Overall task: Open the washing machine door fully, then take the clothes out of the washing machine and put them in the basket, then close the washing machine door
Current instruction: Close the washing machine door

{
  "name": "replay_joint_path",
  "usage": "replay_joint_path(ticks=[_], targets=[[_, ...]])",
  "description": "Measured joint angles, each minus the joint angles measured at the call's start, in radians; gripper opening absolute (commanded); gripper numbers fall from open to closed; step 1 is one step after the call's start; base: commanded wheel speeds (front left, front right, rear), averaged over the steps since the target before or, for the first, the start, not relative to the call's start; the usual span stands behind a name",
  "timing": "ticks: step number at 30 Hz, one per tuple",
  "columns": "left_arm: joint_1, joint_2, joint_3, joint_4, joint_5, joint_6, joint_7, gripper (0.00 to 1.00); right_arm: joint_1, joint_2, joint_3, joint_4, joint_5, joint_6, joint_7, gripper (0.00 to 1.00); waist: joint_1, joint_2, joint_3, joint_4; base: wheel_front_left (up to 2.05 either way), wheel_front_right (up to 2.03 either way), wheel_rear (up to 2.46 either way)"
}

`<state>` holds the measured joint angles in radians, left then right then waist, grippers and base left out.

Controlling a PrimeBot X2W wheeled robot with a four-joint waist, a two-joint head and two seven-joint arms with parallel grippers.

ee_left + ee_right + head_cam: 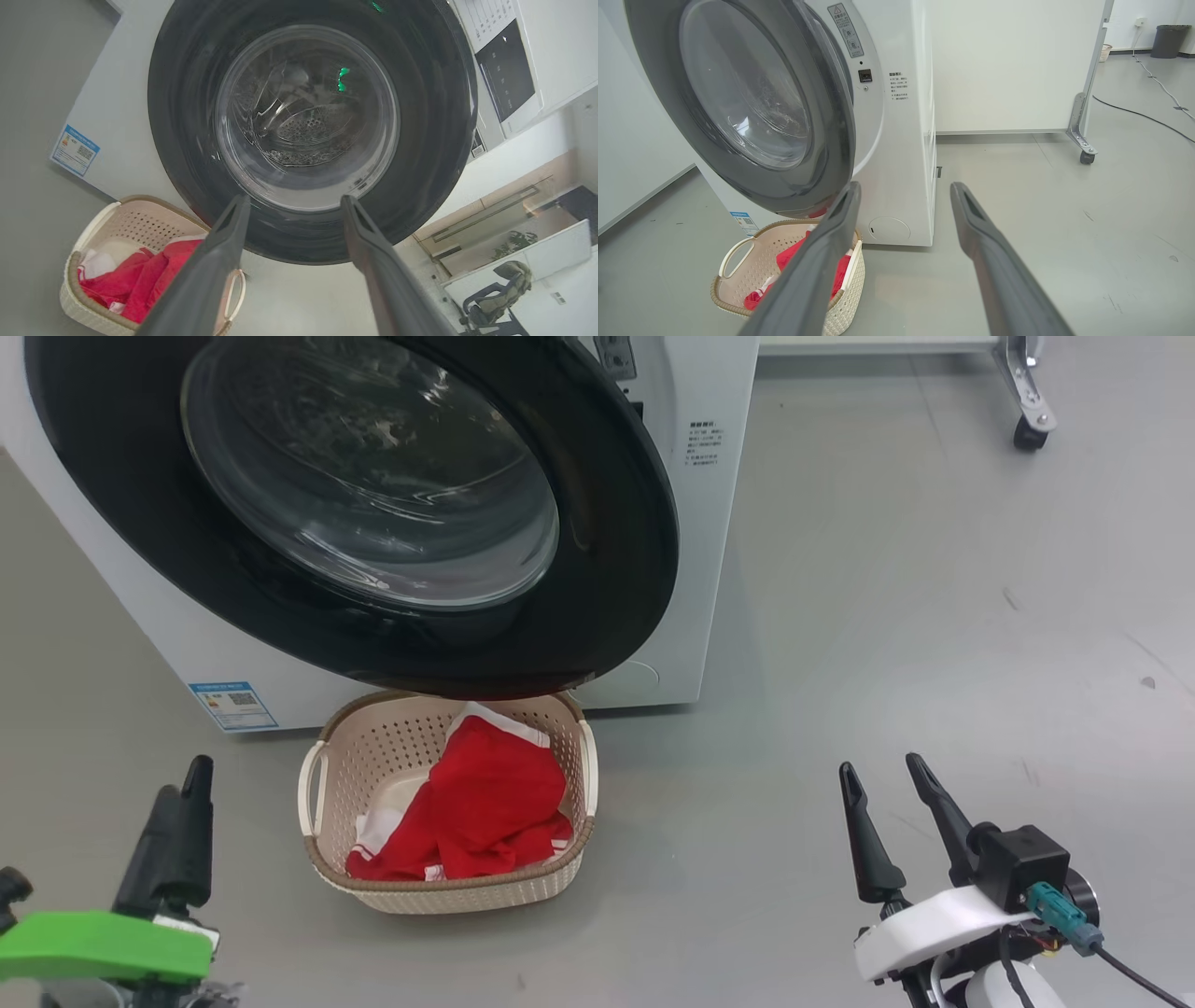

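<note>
- Washer [695,523]: one, white, standing far left on the grey floor [887,616], with one blue sticker [231,705] low on its front.
- Door [611,523]: one, a black ring round clear glass. It stands ajar, its right edge swung out from the washer's front and its lower edge hanging over the far end of the basket.
- Basket [448,896]: one, cream, on the floor just in front of the washer.
- Clothes [490,798]: one red heap with white trim lying in the basket; how many pieces it holds I cannot tell.
- Tools: two, both held well above the floor on the near side.
- Left tool [182,784]: fingers spread wide with nothing between them. It is near the basket's left handle and apart from it, pointing at the door glass.
- Right tool [880,767]: fingers spread wide and holding nothing. It is well apart from the basket, off to its right, over bare floor.
- Caster [1030,434]: one, far right on the floor.
</note>
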<state>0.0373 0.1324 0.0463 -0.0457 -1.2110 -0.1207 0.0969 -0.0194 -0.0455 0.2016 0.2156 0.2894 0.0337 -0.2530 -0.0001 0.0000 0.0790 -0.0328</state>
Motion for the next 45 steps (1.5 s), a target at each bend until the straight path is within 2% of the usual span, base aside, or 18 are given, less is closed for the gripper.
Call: replay_joint_path(ticks=[2, 4, 9, 19, 22, 26, 45], targets=[[0.013, 0.021, -0.013, -0.004, 0.088, 0.000, -0.048, 1.00, 0.010, 0.000, -0.002, -0.001, -0.002, -0.001, 0.000, 1.00, 0.0000, 0.0000, -0.012, 0.003, 0.00, 0.00, 0.00], [0.029, 0.057, -0.028, -0.003, 0.222, 0.000, -0.102, 1.00, 0.017, 0.000, -0.005, -0.002, -0.002, -0.001, 0.000, 1.00, 0.0000, 0.0000, -0.023, 0.007, 0.00, 0.00, 0.00], [0.069, 0.083, -0.032, 0.004, 0.389, 0.003, -0.195, 1.00, 0.028, -0.001, -0.004, -0.004, -0.011, -0.001, 0.000, 1.00, 0.0000, 0.0000, -0.047, 0.012, 0.00, 0.00, 0.00], [0.134, 0.112, -0.110, 0.006, 0.650, 0.125, -0.278, 1.00, 0.067, -0.004, -0.006, -0.011, -0.021, -0.001, 0.000, 1.00, 0.0000, 0.0000, -0.077, 0.009, 0.00, 0.00, 0.00], [0.154, 0.109, -0.145, 0.010, 0.701, 0.165, -0.286, 1.00, 0.079, -0.003, -0.007, -0.011, -0.021, -0.001, 0.000, 1.00, 0.0000, 0.0000, -0.087, 0.008, 0.00, 0.00, 0.00], [0.180, 0.109, -0.181, 0.015, 0.749, 0.188, -0.286, 1.00, 0.103, -0.003, -0.007, -0.010, -0.028, -0.001, 0.000, 1.00, 0.0000, 0.0000, -0.094, 0.009, 0.00, 0.00, 0.00], [0.214, 0.044, -0.214, 0.037, 0.792, 0.221, -0.286, 1.00, 0.132, -0.001, -0.008, -0.004, -0.028, -0.011, 0.000, 1.00, 0.0000, 0.0000, -0.106, 0.018, 0.00, 0.00, 0.00]])
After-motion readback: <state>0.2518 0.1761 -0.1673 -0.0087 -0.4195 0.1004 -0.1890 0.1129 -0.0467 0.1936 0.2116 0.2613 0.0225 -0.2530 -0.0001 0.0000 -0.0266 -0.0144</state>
